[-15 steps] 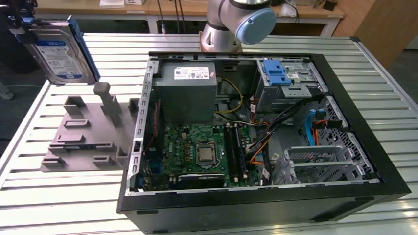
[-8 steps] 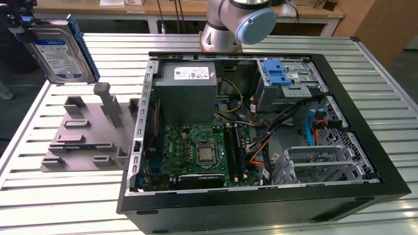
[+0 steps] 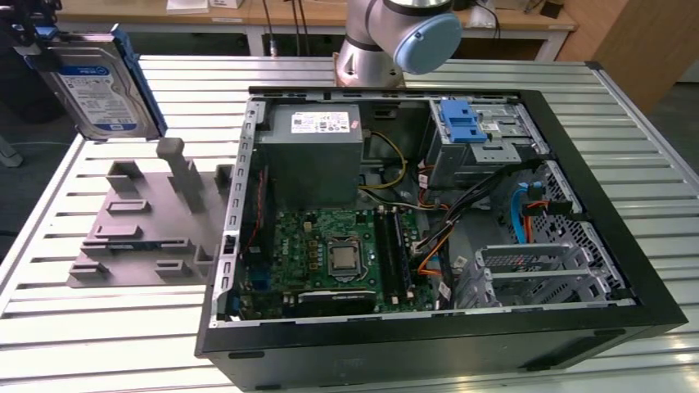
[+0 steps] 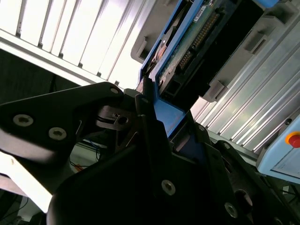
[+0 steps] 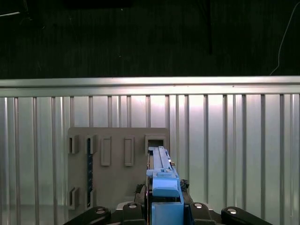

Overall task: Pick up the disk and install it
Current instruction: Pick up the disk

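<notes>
A: Slatted aluminium table (image 3: 110, 327). An open computer case (image 3: 437, 348) sits on it, with a grey slotted fixture (image 3: 142, 237) just beside it on the exterior view's left. Where's the disk?

B: The disk (image 3: 104, 90) is in the air above the fixture, upright, label facing the exterior camera. It's outside the case, well apart from the blue bay latch (image 3: 464, 123).

A: Gripper?

B: The gripper (image 4: 161, 115) is clamped on the disk's blue bracket. In the second wrist view, the black fingers (image 4: 149, 126) press against it. In the first wrist view the disk is edge-on over the fixture's end slot.
</notes>
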Tool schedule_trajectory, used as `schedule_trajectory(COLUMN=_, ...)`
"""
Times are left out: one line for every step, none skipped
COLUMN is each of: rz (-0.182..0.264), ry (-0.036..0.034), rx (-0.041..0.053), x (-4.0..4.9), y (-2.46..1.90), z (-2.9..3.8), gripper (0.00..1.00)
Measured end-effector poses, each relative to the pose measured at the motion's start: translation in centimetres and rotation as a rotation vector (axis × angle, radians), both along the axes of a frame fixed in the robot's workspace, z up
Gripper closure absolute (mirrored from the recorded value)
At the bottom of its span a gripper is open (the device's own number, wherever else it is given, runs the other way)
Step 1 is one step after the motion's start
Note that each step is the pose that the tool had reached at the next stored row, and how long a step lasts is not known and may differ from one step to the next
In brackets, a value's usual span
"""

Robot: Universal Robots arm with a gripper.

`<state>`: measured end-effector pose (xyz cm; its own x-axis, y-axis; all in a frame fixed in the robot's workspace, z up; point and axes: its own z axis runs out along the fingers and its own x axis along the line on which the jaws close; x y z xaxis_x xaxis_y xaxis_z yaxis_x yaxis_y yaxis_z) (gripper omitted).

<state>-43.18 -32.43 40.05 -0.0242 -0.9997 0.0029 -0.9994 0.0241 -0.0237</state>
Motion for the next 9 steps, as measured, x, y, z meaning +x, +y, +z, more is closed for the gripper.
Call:
schedule_trajectory(rz=0.0, ry=0.0, rx=0.0, x=0.0, y=0.0, z=0.0, gripper=0.64)
schedule_trajectory(rz=0.0, ry=0.0, rx=0.0, x=0.0, y=0.0, z=0.0, gripper=0.64)
schedule_trajectory(rz=0.0, ry=-0.0001, rx=0.0, x=0.0, y=0.0, z=0.01, gripper=0.64)
schedule_trajectory(rz=0.0, ry=0.0, rx=0.0, x=0.0, y=0.0, z=0.02, gripper=0.64)
schedule_trajectory(rz=0.0, ry=0.0003, rx=-0.0002, x=0.0, y=0.0, z=0.07, gripper=0.64)
schedule_trajectory(rz=0.0, ry=0.0002, rx=-0.0002, x=0.0, y=0.0, z=0.12, gripper=0.64)
schedule_trajectory(rz=0.0, ry=0.0001, rx=-0.0001, x=0.0, y=0.0, z=0.19, gripper=0.64)
schedule_trajectory(rz=0.0, ry=0.0001, rx=-0.0001, x=0.0, y=0.0, z=0.28, gripper=0.64)
schedule_trajectory(rz=0.0, ry=0.0001, rx=-0.0001, x=0.0, y=0.0, z=0.41, gripper=0.64)
